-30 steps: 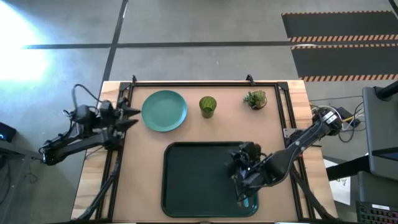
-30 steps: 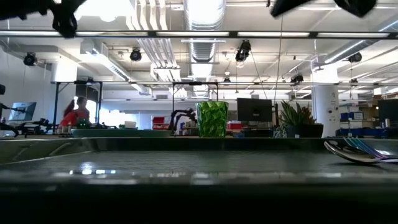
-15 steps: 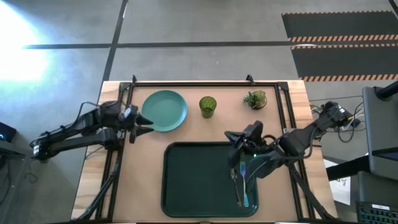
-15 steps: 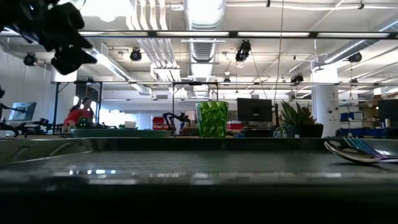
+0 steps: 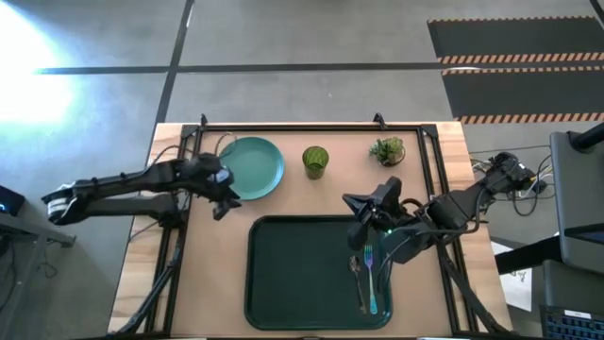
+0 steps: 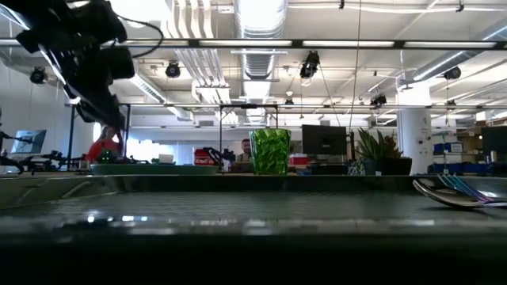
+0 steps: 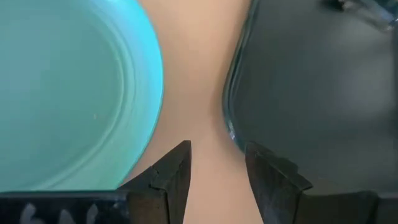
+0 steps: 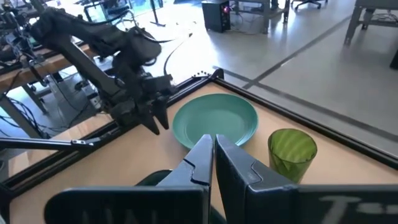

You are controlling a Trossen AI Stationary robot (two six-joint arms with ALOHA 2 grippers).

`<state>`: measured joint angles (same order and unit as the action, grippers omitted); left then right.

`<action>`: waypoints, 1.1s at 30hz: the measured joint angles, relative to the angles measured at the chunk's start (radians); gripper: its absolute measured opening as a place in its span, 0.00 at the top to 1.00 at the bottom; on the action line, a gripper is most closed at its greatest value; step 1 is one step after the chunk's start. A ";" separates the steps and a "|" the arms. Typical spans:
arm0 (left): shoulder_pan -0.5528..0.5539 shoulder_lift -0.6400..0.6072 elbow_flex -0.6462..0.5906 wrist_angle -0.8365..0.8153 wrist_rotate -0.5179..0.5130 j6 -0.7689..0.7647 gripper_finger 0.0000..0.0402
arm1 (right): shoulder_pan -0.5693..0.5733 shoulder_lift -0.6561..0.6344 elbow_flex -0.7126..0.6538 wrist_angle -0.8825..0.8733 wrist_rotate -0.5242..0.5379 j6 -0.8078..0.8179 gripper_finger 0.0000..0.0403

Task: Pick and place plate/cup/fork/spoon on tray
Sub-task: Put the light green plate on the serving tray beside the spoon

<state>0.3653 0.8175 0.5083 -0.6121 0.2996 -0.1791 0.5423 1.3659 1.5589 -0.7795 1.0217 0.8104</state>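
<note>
We see the left gripper at the near-left rim of the plate, fingers parted to a moderate gap over the bare strip of tabletop between the plate edge and the tray rim, gripping nothing. The plate is smooth, round, teal; the tray is dark with rounded corners and a raised lip. The ribbed translucent green cup stands clear beside the plate. The fork and spoon lie on the tray's right part. The right gripper is pinched closed, empty, over the tray's far right corner.
</note>
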 joint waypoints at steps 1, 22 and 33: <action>0.000 0.019 0.000 0.000 0.000 0.000 0.66 | 0.000 0.000 0.000 0.000 0.000 0.000 0.98; 0.001 0.212 0.092 -0.021 -0.256 0.223 0.44 | 0.000 0.000 0.000 0.000 -0.035 -0.011 0.98; -0.001 0.407 0.096 -0.040 -0.256 0.318 0.44 | 0.000 0.000 0.000 0.000 -0.035 -0.008 0.98</action>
<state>0.3645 1.2242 0.6041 -0.6518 0.0433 0.1391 0.5426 1.3663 1.5585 -0.7795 0.9871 0.8028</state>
